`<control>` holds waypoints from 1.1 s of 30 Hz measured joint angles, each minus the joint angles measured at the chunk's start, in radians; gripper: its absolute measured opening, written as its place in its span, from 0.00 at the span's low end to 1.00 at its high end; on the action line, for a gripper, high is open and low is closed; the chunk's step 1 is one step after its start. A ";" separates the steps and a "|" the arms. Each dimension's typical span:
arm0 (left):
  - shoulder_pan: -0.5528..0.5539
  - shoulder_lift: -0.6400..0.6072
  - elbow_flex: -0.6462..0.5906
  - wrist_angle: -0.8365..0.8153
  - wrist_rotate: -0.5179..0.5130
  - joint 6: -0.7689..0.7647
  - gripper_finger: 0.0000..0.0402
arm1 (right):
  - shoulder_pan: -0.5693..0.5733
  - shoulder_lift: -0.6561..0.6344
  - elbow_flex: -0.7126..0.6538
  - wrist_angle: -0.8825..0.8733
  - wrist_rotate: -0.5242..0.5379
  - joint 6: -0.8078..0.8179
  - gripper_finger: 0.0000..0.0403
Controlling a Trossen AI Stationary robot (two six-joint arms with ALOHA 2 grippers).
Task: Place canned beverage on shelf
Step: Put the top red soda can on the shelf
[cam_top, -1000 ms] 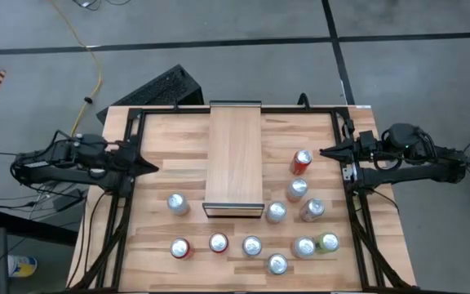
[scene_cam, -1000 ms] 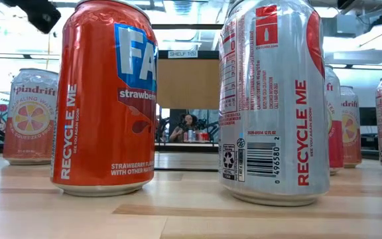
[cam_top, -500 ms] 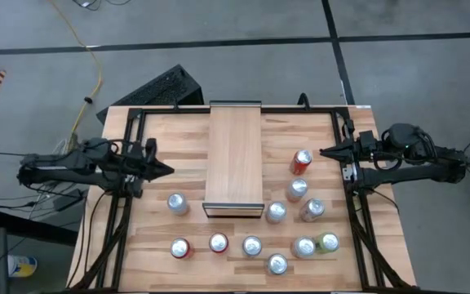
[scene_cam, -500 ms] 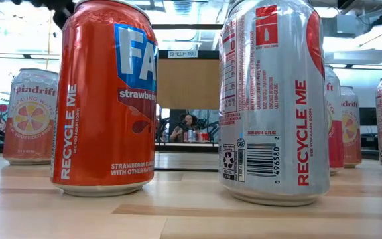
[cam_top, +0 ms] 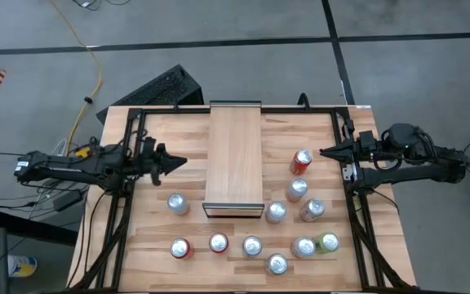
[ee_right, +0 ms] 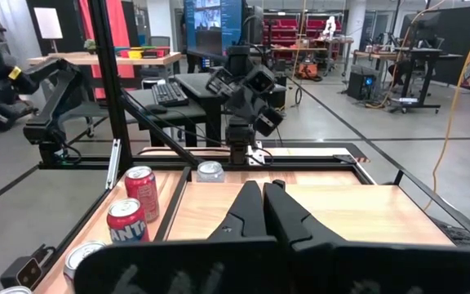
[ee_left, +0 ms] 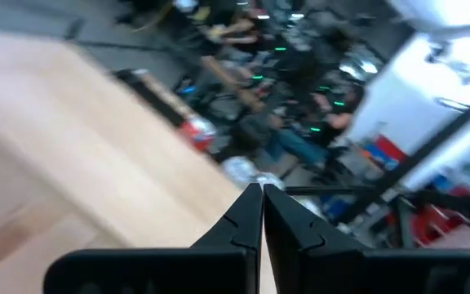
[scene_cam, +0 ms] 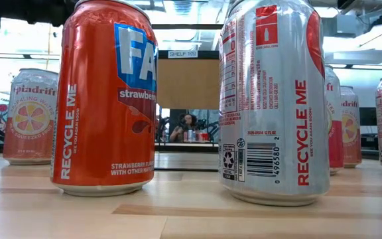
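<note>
Left gripper (cam_top: pixel 179 158) hangs over the worktop (cam_top: pixel 178 139) at nine o'clock of the shelf (cam_top: pixel 235 155), fingers pressed together, empty; right gripper (cam_top: pixel 325 152) waits pinched shut at three o'clock. Cans cluster around the shelf's front end; nearest the left gripper stands a silver can (cam_top: pixel 177 203).

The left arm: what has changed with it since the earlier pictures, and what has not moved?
The left gripper, shut and empty, moved inward over the table toward the shelf. The right gripper, also shut, stayed at the table's right edge. The cans and the shelf did not move.

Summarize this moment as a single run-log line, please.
left gripper: shut, empty, over table left of shelf | right gripper: shut, waiting at right edge | shelf: bare | cans: on table
</note>
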 joint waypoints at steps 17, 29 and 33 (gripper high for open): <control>0.000 0.141 0.000 -0.047 -0.159 -0.104 0.00 | -0.003 0.000 0.000 -0.015 0.038 -0.011 0.00; 0.001 0.182 0.001 -0.079 -0.170 -0.092 0.00 | -0.003 0.052 -0.009 0.046 0.129 0.283 0.00; 0.001 0.182 0.001 -0.125 -0.171 -0.120 0.00 | -0.003 0.086 -0.010 0.063 0.132 0.283 0.00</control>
